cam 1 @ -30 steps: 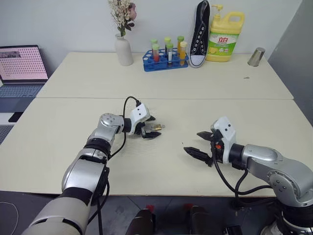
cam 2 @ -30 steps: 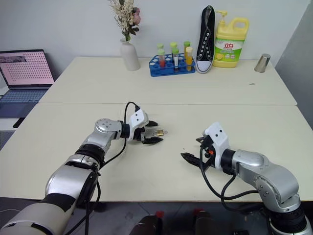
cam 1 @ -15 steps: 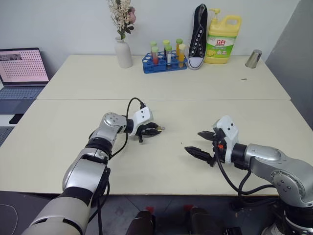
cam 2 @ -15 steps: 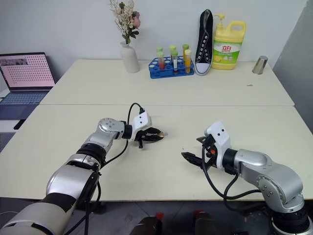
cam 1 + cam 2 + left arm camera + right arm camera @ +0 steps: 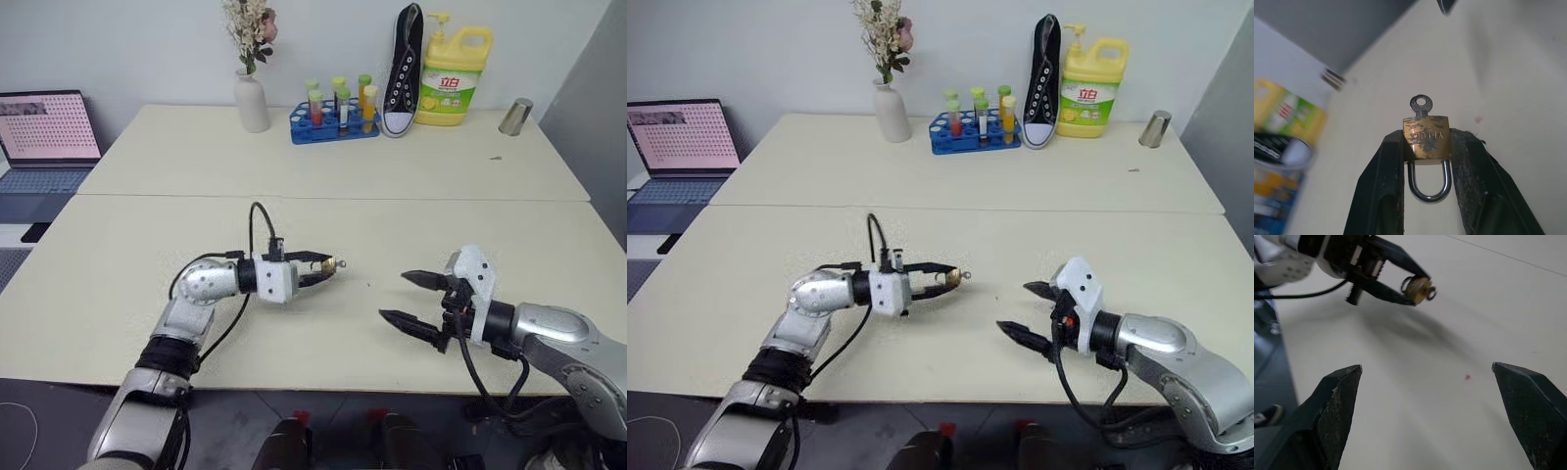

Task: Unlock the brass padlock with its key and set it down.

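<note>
Left gripper grasps padlock over near table, key inserted; right gripper released; unlocking left.

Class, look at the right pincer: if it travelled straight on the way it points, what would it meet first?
Probably the brass padlock clamped in the left pincer, though depth is unclear; the open right pincer might pass just beside it.

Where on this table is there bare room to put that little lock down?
The near table is bare between the left pincer holding the padlock and the open right pincer, and off toward the laptop. It is crowded along the wall: vase, tube rack, shoe, bottle.
</note>
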You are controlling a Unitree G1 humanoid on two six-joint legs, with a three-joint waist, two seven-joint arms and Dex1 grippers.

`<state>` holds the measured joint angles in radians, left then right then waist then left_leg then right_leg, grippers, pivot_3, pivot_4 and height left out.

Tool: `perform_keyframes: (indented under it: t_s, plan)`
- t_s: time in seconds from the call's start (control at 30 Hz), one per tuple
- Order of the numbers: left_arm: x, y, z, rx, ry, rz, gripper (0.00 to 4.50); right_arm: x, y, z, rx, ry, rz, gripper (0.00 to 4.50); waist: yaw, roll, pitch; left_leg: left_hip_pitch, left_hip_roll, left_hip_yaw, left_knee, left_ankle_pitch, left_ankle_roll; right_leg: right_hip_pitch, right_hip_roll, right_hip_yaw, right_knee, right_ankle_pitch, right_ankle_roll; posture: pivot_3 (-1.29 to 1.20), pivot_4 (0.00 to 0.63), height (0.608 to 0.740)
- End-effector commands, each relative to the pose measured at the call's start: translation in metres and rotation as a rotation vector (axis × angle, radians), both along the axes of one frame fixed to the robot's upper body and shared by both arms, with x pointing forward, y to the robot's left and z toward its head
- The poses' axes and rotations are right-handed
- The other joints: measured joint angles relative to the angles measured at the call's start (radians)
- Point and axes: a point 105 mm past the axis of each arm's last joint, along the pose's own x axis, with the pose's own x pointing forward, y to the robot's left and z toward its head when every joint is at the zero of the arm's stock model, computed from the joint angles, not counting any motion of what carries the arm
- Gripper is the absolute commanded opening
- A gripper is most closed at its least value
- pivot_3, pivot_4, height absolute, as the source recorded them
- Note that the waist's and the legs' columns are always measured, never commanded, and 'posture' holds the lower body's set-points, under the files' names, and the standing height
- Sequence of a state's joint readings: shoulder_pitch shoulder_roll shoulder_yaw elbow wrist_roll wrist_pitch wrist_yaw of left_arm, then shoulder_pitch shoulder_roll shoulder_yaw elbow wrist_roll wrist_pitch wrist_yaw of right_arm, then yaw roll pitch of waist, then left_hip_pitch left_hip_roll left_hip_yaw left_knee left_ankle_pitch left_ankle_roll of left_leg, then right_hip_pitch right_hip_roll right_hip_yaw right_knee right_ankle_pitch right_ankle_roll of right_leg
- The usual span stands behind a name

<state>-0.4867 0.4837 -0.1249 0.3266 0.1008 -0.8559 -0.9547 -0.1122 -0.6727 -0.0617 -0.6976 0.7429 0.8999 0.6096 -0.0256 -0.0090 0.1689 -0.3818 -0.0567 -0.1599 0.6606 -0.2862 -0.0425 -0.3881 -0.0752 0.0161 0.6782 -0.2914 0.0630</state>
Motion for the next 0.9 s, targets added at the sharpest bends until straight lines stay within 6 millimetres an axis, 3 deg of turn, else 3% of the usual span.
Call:
perform_keyframes:
  t_s: [0.03,0.3,0.8,0.9]
  plan:
    - [-0.022,-0.007,0.02,-0.025,-0.276,-0.07,0.96,-0.005,0.014,0.014,0.111,0.019,0.059,4.5,-0.001,0.0,0.0,0.0,0.0,0.0,0.0,0.0,0.0,0.0,0.0,0.0,0.0,0.0,0.0,0.0,0.15,0.74]
    - [-0.036,-0.013,0.015,-0.016,-0.31,-0.126,0.96,0.0,0.026,0.016,0.161,0.051,0.099,4.5,-0.001,0.0,0.0,0.0,-0.003,0.0,0.0,0.0,0.0,0.0,0.001,-0.001,0.0,0.0,0.0,0.0,0.15,0.74]
    - [-0.036,-0.015,0.013,0.002,-0.322,-0.14,0.96,0.006,0.04,0.022,0.216,0.083,0.139,4.5,-0.004,0.0,0.0,0.0,-0.003,0.0,0.0,0.0,0.0,0.0,0.002,-0.001,0.001,0.0,0.0,0.0,0.15,0.74]
    - [-0.036,-0.015,0.013,0.007,-0.324,-0.14,0.96,0.007,0.043,0.021,0.211,0.089,0.143,3.9,-0.004,0.0,0.0,0.0,-0.003,0.0,0.0,0.0,0.0,0.0,0.002,-0.001,0.001,0.0,0.0,0.0,0.15,0.74]
